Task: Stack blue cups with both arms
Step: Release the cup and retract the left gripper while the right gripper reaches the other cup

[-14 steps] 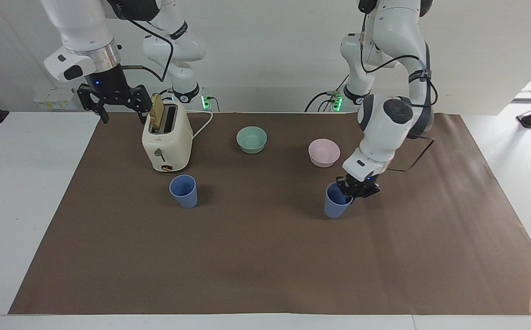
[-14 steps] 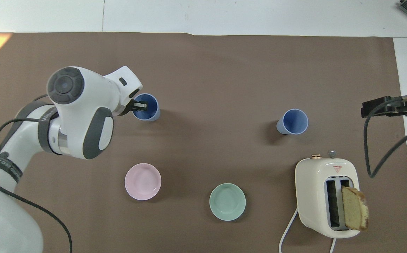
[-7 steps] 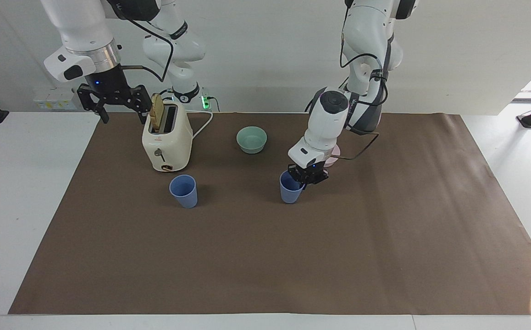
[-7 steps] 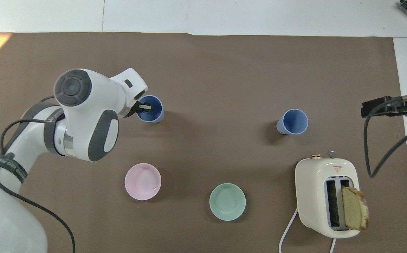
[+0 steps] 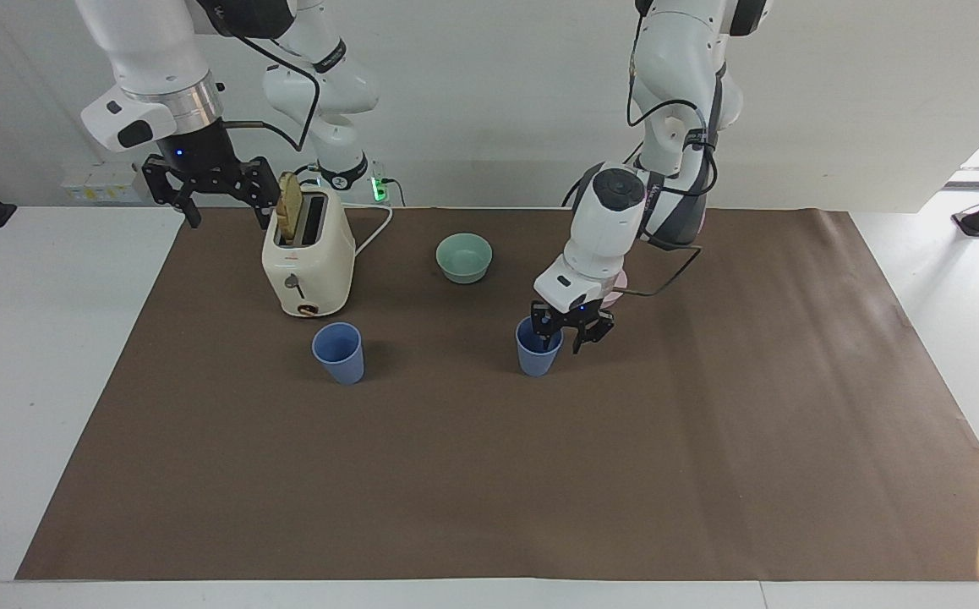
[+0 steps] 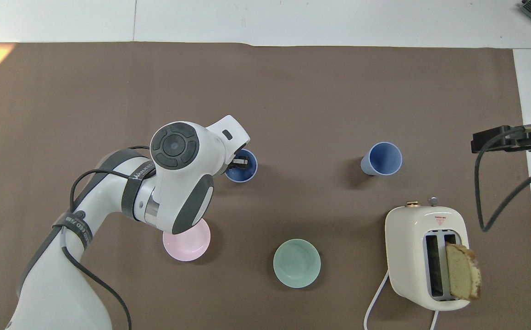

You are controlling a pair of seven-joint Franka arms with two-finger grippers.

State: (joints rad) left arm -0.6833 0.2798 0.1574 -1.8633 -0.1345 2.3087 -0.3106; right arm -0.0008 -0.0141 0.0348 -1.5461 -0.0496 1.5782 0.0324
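Observation:
One blue cup [image 5: 538,355] stands upright on the brown mat near the table's middle; it also shows in the overhead view [image 6: 242,172]. My left gripper [image 5: 563,332] is right at its rim, fingers spread, one inside the cup and one outside. In the overhead view the left gripper [image 6: 239,161] is mostly hidden under its wrist. The second blue cup [image 5: 339,353] stands upright toward the right arm's end, just farther from the robots than the toaster; it also shows in the overhead view [image 6: 382,159]. My right gripper [image 5: 210,196] is open and empty, raised beside the toaster, and waits.
A cream toaster [image 5: 308,262] with a bread slice [image 5: 289,205] in one slot stands near the right arm. A teal bowl [image 5: 464,256] sits near the robots at the middle. A pink bowl [image 6: 187,245] lies partly under the left arm.
The left arm carried its blue cup sideways toward the table's middle, closer to the second cup, and the cup now rests on the mat. Its fingers have spread apart. The right arm has not moved.

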